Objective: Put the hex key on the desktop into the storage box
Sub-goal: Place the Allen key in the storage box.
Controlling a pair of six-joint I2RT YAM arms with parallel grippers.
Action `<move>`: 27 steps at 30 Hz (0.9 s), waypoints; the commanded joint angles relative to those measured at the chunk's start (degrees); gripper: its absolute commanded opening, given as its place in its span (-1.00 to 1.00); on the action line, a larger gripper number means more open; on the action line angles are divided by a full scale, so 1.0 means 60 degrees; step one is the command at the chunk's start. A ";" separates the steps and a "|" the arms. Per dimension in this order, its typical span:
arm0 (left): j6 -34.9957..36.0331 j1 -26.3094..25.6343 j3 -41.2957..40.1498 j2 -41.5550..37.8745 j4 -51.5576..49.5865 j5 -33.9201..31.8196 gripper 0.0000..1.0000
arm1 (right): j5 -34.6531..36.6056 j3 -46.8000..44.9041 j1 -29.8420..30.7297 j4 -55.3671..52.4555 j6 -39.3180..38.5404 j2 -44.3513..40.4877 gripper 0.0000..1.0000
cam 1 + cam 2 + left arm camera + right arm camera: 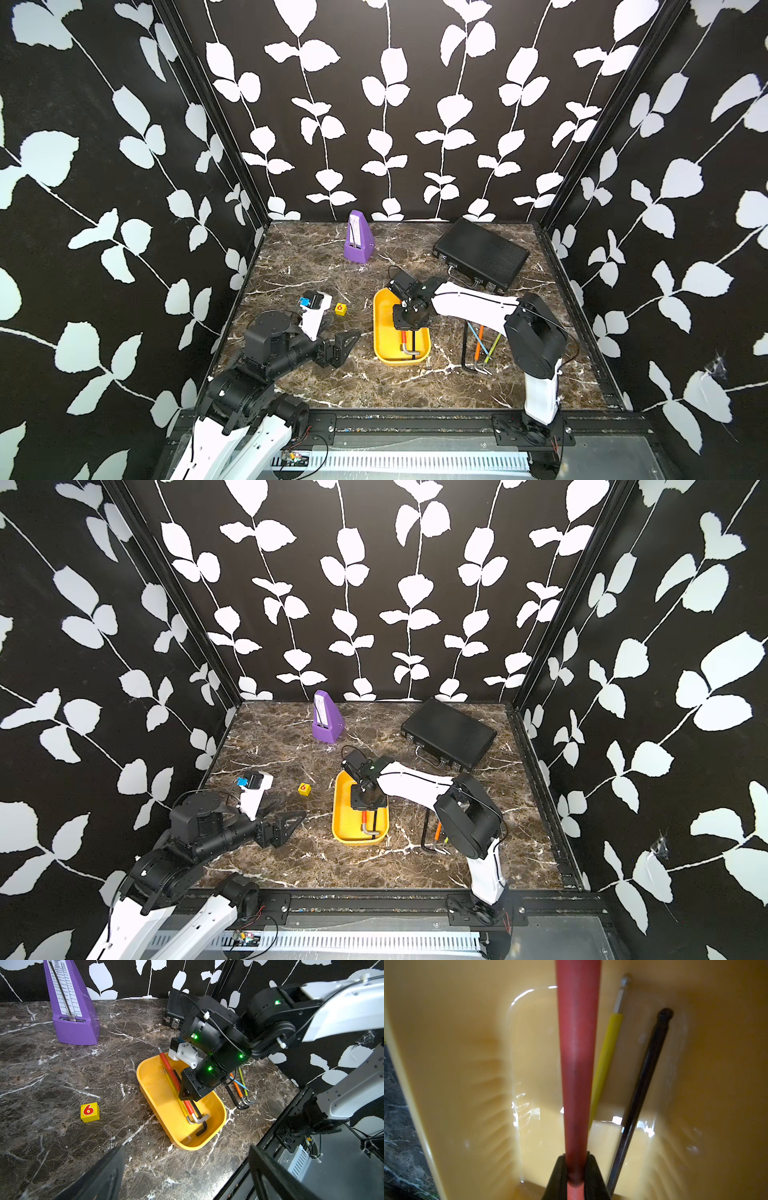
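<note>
Toward the left edge of the counter [374,386], our left hand [340,347] is lying low with its fingers spread wide, gripping nothing. We judge it is parking there to leave the middle to the other arm. Near it a small yellow block [340,308] with a red six is sitting, a hard-cornered cube. By the back edge a purple metronome [358,239] is standing upright, a smooth plastic pyramid. Neither is getting in the way.

In the middle, the storage box [375,328] is lying lengthwise from back to front. It is glossy yellow plastic, shallow, with rounded corners and low sloping walls. Our right hand [576,1159] is reaching down into it, its black fingers pressing together on the red hex key [169,1070] and pinching the matte red sleeve partway along. The key is running along the box, its bent steel end toward the front wall and its straight tip poking over the back rim. We cannot tell whether it is touching the floor. Holding it lengthwise is, we think, what is letting so long a tool fit. A yellow-sleeved key [606,1059] and a plain black key [648,1076] are already lying beside it on the box floor.

Just beside the box, toward the right edge, four loose keys [478,343] in black, orange, blue and green are waiting on the veined brown marble pattern. In the back right corner a ribbed black briefcase [482,253] is lying flat.
</note>
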 commanded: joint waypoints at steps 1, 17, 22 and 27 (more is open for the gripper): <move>0.0035 -0.0051 -0.0066 -0.0008 0.0117 0.0020 0.86 | -0.0239 0.0373 0.0057 0.0109 0.0220 0.0390 -1.00; 0.0049 -0.0051 -0.0072 0.0007 0.0136 0.0034 0.86 | 0.0146 0.0721 -0.0001 -0.0572 0.0278 0.0468 -0.35; 0.0049 -0.0051 -0.0072 0.0028 0.0125 0.0049 0.86 | 0.0736 0.1069 -0.0008 -0.1069 0.0077 -0.0328 -0.29; 0.0049 -0.0055 -0.0061 0.0029 0.0142 0.0077 0.86 | 0.1105 0.1100 -0.0001 -0.1105 -0.0085 -0.0746 -0.22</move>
